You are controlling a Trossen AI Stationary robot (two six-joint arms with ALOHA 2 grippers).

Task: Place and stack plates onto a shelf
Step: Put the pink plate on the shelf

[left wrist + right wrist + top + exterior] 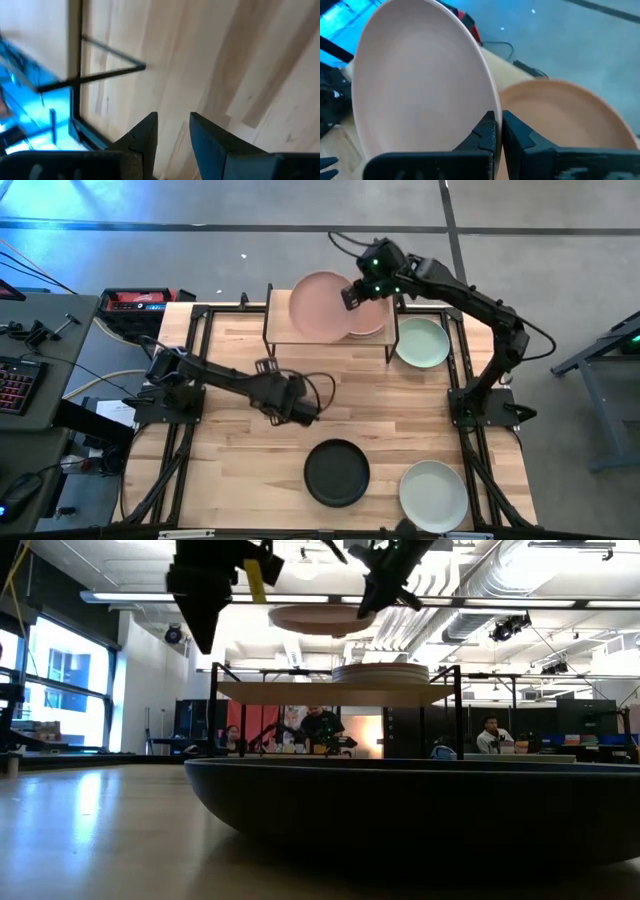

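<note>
My right gripper (pixel 352 293) is shut on a peach plate (pixel 318 306) and holds it in the air above the left part of the shelf (pixel 279 332). In the low view this plate (pixel 318 619) floats over the shelf top (pixel 290 692). Another peach plate (pixel 370 322) rests flat on the shelf's right part. My left gripper (pixel 303 406) hovers open over bare table, above the middle of the tabletop, with nothing between its fingers (pixel 150 131). A black plate (pixel 337 472) lies on the table near the front edge. My right gripper pinches the peach plate's rim (pixel 489 106) between its two fingers, at the plate's right-hand edge. The fingers slant down from the table's far right. The plate is lifted clear of the shelf and lies nearly level in the low view.
A pale green plate (pixel 422 343) lies on the table just right of the shelf. Another pale plate (pixel 433 494) lies at the front right corner. The black plate (pixel 420 810) fills the foreground of the low view. People sit in the room behind the table.
</note>
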